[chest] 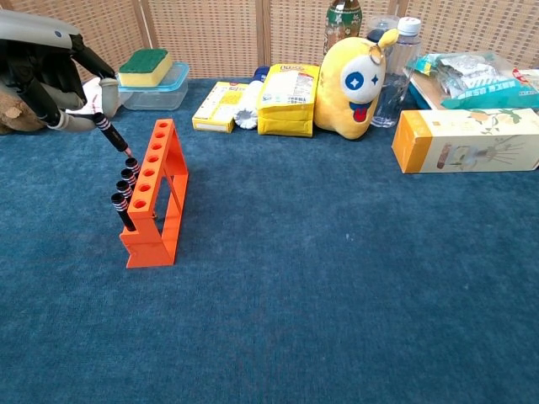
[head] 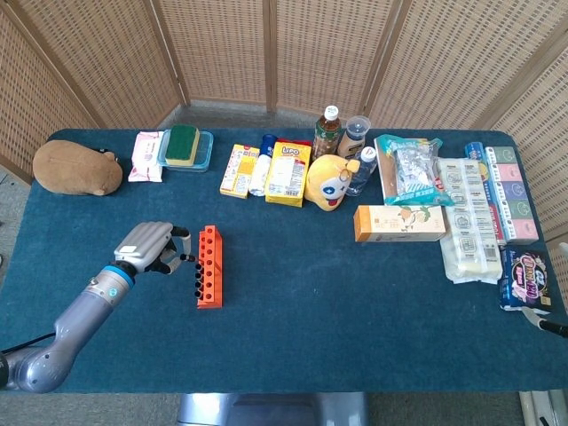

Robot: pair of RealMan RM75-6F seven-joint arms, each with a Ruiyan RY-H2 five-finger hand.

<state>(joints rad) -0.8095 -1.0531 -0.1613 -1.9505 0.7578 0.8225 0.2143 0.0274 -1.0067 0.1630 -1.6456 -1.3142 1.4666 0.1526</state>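
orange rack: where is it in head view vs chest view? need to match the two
Head view: the orange rack sits left of centre on the blue table, just right of the left hand.
Chest view: the rack stands at left, below and right of the left hand, which holds a black pen over it.
Shared landmark: the yellow plush toy, behind and right of the rack in both.

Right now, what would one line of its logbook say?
left hand: holds black pen, tip near orange rack | rack: four pens seated | right hand: unseen
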